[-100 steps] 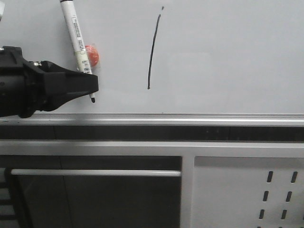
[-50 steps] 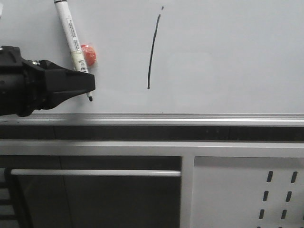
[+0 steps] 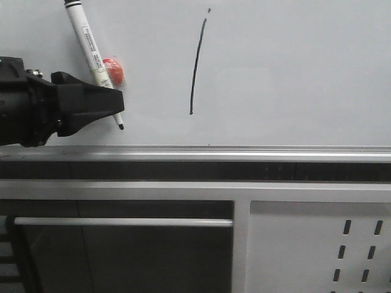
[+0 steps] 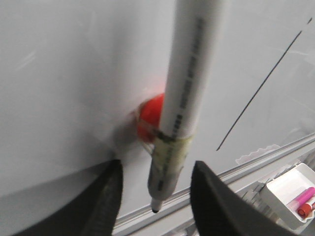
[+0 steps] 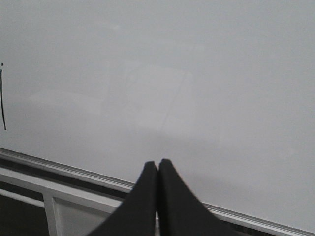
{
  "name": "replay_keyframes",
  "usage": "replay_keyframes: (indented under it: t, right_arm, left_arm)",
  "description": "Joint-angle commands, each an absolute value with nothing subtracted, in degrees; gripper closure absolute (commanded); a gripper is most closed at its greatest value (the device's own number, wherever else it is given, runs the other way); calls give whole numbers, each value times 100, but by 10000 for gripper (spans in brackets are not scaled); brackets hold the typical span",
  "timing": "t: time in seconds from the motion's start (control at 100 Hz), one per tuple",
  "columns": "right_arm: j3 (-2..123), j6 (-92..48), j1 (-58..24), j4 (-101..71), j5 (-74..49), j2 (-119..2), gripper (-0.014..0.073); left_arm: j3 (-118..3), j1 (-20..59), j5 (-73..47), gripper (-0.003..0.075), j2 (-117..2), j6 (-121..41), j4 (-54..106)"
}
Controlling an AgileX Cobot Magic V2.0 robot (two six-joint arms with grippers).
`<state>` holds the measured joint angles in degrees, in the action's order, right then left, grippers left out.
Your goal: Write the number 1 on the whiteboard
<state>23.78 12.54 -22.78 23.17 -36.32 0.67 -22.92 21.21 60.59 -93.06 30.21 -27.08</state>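
At the left edge of your front view, the left gripper [image 3: 116, 105] stands with fingers spread around a white marker [image 3: 91, 46]; the wrist view shows clear gaps on both sides, so nothing is clamped. The marker leans up toward the upper left, an orange blob [image 3: 115, 71] just behind it. Centre frame, the number 1 [image 3: 197, 64] runs down the whiteboard [image 3: 293, 73], above the silver rail [image 3: 244, 151]. Your right gripper [image 5: 157, 169] has fingers pressed together, empty.
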Motion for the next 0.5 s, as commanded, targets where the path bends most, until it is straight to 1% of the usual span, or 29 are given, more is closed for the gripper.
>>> replay_keyframes:
  t: [0.0, 0.27, 0.49]
  right_arm:
    - [2507, 1246, -2253, 2474, -3218, 144, 644]
    - [2507, 1246, -2253, 2474, -3218, 144, 644]
    - [2507, 1246, -2253, 2474, -3218, 144, 644]
  left_arm:
    - [-2421, 2114, 6543, 292, -9088, 3038, -2462]
    - [-2352, 2114, 6567, 292, -9088, 3038, -2419]
    - [-1753, 2114, 7177, 292, -9004, 2967, -1932]
